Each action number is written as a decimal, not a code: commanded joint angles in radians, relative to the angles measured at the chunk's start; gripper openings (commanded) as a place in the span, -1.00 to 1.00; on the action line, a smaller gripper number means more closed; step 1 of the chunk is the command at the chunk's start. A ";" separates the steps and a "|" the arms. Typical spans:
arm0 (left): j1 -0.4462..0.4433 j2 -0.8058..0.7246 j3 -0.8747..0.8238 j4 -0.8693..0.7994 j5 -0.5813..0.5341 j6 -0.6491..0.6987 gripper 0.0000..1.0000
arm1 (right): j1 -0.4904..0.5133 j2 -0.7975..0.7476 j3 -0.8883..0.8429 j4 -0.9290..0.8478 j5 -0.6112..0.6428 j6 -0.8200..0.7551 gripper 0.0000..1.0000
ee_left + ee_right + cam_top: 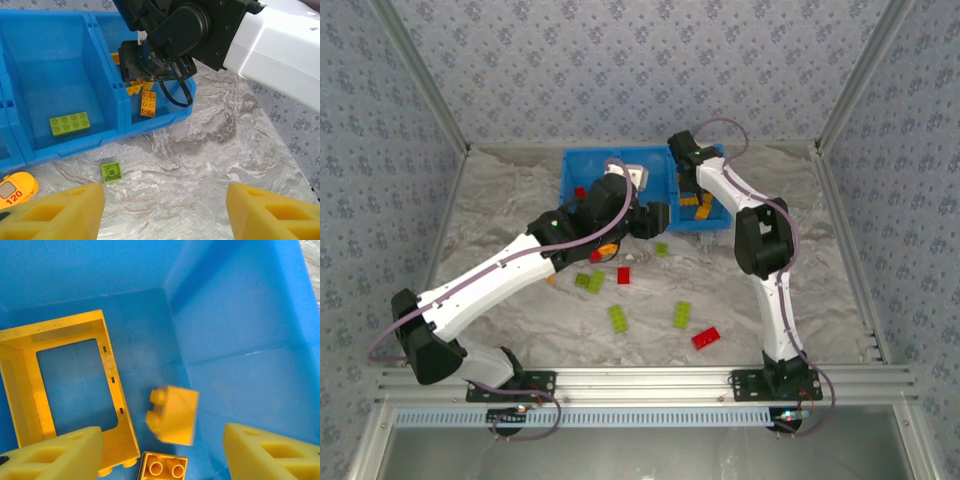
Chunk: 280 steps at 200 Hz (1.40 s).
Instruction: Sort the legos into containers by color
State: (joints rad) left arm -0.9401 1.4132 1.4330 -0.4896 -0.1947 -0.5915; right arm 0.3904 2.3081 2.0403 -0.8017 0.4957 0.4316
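Legos (618, 318) in green and red lie loose on the table (500, 220) at 6 o'clock of the blue tray (582, 165). Your right claw (160, 455) is spread inside a tray compartment, with a blurred orange brick (172, 415) between its fingers, seemingly untouched. An orange frame (65, 385) lies at the brick's 9 o'clock. Your left claw (165, 215) is spread and empty, with a small green brick (111, 171) at its 11 o'clock

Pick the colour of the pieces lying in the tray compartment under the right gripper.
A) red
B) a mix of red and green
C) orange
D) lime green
C: the right wrist view shows an orange frame, an orange studded brick and a blurred orange block inside the blue compartment, with no red or green piece among them.
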 commanded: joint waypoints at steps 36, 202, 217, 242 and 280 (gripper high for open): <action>0.035 -0.069 -0.054 -0.077 -0.060 -0.068 0.26 | 0.035 -0.157 0.003 0.005 0.054 -0.013 0.22; 0.270 0.128 -0.278 -0.054 0.010 0.014 0.23 | 0.465 -1.329 -1.147 0.498 -0.404 -0.103 0.27; 0.284 0.157 -0.279 -0.025 0.047 0.084 0.29 | 0.507 -1.357 -1.191 0.493 -0.378 -0.070 0.29; 0.297 0.214 -0.256 -0.020 0.075 0.193 0.37 | 0.545 -1.376 -1.225 0.485 -0.347 -0.040 0.30; 0.317 0.286 -0.208 -0.039 0.092 0.352 0.47 | 0.550 -1.369 -1.212 0.490 -0.332 -0.048 0.37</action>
State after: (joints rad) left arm -0.6411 1.6672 1.1725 -0.5316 -0.1352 -0.3889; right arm 0.9352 0.9447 0.8196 -0.3313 0.1421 0.3695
